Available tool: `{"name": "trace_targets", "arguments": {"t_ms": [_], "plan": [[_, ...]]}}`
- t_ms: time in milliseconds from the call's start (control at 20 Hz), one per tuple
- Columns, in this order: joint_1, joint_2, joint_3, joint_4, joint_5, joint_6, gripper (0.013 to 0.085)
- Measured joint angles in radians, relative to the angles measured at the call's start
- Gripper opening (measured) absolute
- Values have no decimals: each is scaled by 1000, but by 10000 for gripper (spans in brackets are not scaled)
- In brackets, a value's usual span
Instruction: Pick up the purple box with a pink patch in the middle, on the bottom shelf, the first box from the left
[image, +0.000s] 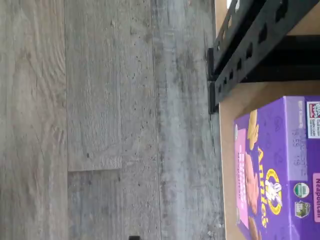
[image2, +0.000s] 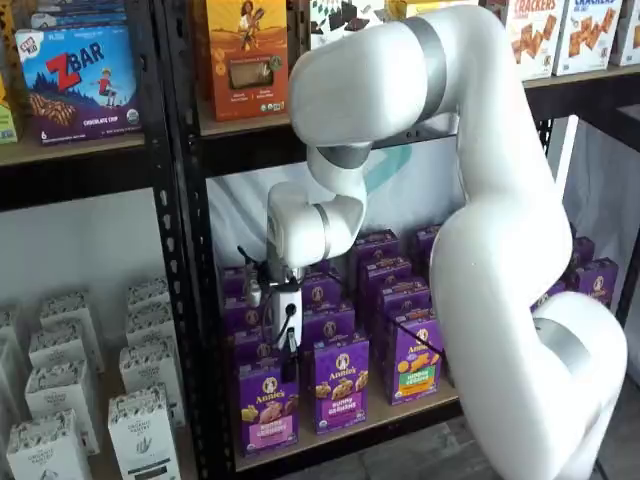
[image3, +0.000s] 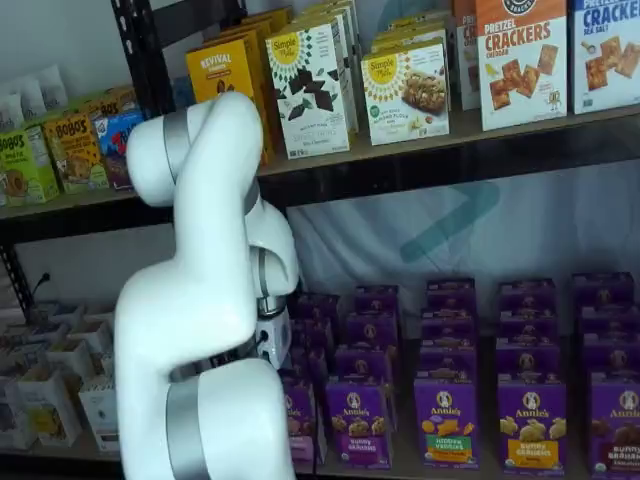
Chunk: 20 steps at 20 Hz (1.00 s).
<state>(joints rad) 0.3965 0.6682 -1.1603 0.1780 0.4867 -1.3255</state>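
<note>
The purple box (image2: 268, 405) stands upright at the left front of the bottom shelf (image2: 395, 417), its pink band across the lower front. My gripper (image2: 289, 362) hangs just in front of the box, black fingers pointing down, seen side-on with nothing between them. In the wrist view the purple box (image: 280, 170) shows its front and top on the tan board (image: 235, 105). In a shelf view the white arm (image3: 210, 300) hides the fingers and most of the purple box (image3: 300, 420).
More purple boxes stand beside and behind it, one with a purple band (image2: 340, 385) and one with a green and orange front (image2: 415, 360). A perforated black upright (image2: 180, 250) stands close on the left. White cartons (image2: 140, 420) fill the neighbouring bay. Grey plank floor (image: 100, 120) lies below.
</note>
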Motion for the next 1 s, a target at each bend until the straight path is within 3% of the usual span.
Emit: {"name": "trace_targets", "arguments": {"t_ms": [100, 200, 400, 1000], "plan": [[-2, 1, 12, 91, -43, -86, 850], [-7, 5, 13, 120, -64, -117, 850], [-14, 20, 5, 130, -85, -134, 850], [-19, 77, -50, 108, -109, -120, 850]]}}
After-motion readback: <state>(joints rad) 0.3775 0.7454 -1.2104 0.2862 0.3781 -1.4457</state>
